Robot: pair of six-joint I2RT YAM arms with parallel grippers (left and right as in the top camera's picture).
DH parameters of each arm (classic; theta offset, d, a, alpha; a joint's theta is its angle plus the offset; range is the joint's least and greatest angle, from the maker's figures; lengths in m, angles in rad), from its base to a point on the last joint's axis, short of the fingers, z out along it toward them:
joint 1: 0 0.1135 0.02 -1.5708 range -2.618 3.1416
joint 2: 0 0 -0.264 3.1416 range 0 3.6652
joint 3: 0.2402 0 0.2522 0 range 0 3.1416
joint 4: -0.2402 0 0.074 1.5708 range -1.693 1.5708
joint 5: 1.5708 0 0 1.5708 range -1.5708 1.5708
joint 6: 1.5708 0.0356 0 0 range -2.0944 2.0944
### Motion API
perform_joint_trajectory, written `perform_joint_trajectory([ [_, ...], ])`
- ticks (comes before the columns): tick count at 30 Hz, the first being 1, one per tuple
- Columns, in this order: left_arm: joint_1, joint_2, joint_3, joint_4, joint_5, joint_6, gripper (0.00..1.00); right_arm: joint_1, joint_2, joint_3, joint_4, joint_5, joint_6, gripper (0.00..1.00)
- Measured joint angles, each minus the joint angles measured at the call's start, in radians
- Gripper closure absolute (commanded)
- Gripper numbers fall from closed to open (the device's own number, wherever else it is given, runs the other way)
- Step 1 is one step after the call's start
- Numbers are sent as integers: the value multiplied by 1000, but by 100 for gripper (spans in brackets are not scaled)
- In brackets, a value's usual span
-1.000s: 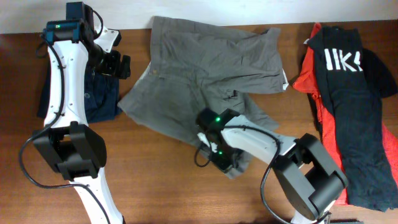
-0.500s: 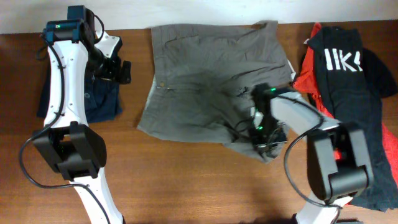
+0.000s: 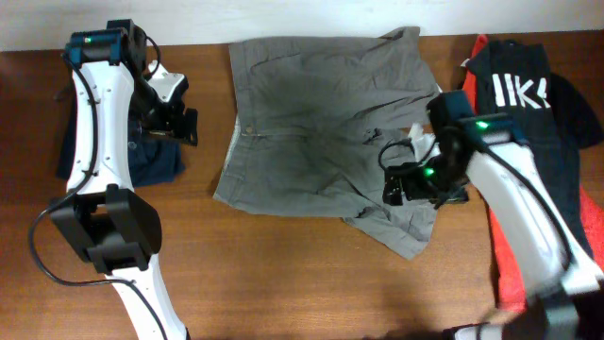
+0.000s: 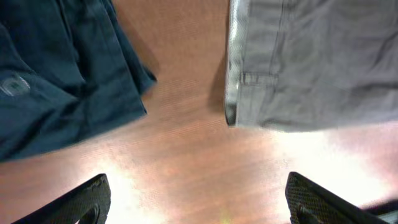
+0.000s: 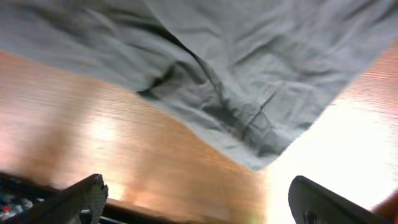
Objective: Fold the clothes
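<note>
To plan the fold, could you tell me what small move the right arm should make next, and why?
Probably lift the right gripper clear of the grey trousers: its jaws stand open and empty above that cloth.

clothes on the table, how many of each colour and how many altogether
grey-khaki trousers: 1
dark navy garment: 1
black t-shirt with white print: 1
red garment, mostly under the black t-shirt: 1
total: 4
</note>
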Motion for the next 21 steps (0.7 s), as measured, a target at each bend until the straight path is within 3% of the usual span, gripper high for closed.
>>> perform_joint_trajectory([
  [5, 0, -4, -1, -11, 14, -31, 10, 0, -86, 12, -58, -6, 0, 2],
  [9, 0, -71, -13, -10, 20, -69, 10, 0, -96, 12, -106, -6, 2, 11],
  [16, -5, -384, -18, -11, 24, -163, 9, 0, -242, 13, -198, -6, 51, 11],
  [21, -34, -508, -176, 39, 24, -225, 9, 0, -322, 15, -204, 70, 179, 14],
])
